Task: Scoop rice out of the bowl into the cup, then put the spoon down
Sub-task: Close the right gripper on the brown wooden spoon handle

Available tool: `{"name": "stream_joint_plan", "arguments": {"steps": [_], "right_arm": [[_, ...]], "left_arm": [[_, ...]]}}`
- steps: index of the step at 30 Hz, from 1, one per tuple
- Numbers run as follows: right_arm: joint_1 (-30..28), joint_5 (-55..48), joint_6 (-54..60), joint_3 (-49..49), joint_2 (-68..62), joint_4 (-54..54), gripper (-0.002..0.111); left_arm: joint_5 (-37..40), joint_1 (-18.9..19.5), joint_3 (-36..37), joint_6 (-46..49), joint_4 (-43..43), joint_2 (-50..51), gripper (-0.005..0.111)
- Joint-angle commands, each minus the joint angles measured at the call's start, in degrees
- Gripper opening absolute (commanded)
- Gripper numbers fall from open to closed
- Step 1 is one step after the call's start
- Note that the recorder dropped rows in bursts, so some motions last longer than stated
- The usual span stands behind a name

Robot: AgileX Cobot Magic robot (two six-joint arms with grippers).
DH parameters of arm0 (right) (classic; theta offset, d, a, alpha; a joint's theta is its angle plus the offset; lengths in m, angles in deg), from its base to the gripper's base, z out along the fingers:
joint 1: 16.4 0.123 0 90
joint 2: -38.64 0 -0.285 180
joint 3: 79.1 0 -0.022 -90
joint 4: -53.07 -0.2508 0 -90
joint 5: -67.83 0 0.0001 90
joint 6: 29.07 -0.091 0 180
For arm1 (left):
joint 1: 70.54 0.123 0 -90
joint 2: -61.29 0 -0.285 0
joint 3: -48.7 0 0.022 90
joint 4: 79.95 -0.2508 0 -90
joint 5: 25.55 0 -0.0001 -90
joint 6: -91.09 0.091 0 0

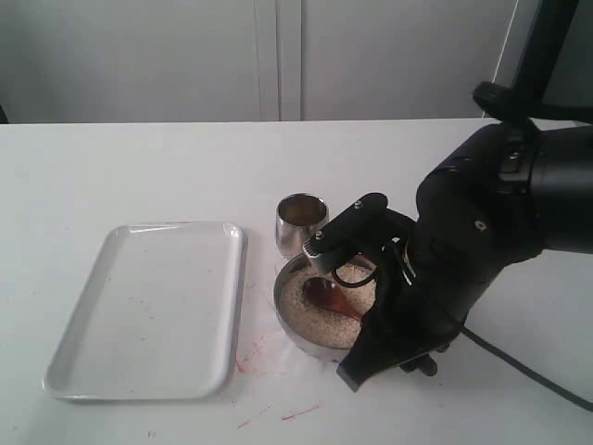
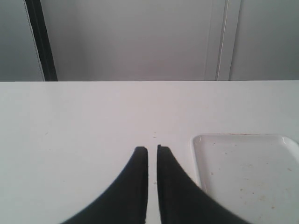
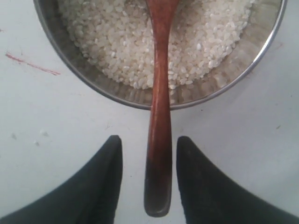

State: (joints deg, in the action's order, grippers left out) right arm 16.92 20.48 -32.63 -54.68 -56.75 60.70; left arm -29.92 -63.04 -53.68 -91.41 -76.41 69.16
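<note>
The right hand point(image 3: 149, 138) is spread astride the wooden spoon point(image 3: 159, 116) handle, nothing pinched; its jaws should be closed squarely near the handle end before lifting. The spoon is laid with its scoop in the rice point(image 3: 107, 37) in the steel bowl point(image 3: 93, 81), long axis across the rim, handle pointed at the hand. The left hand point(image 2: 152, 148) is seen nearly pressed together, empty.

The exterior view looks down across the table point(image 1: 139, 167) from a middling distance, facing the back wall point(image 1: 139, 56). The left wrist view looks low and almost level past the left hand point(image 2: 150, 148), and shares with the exterior view the tray point(image 2: 197, 158) just beside that hand. The right wrist view stares steeply down from very near past the right hand point(image 3: 149, 137), sharing the spoon point(image 3: 159, 93) between its fingers and the bowl point(image 3: 93, 81) just ahead.
</note>
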Motion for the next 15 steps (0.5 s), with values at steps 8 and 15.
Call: {"name": "stream_joint_plan", "arguments": {"steps": [8, 15], "right_arm": [[0.3, 1.2, -0.3, 0.2, 0.0, -0.1, 0.037], [0.3, 1.3, -0.3, 0.2, 0.0, 0.5, 0.036]], "left_arm": [[-0.3, -0.2, -0.4, -0.3, 0.3, -0.1, 0.014], [-0.3, -0.2, -0.4, -0.3, 0.3, -0.1, 0.014]]}}
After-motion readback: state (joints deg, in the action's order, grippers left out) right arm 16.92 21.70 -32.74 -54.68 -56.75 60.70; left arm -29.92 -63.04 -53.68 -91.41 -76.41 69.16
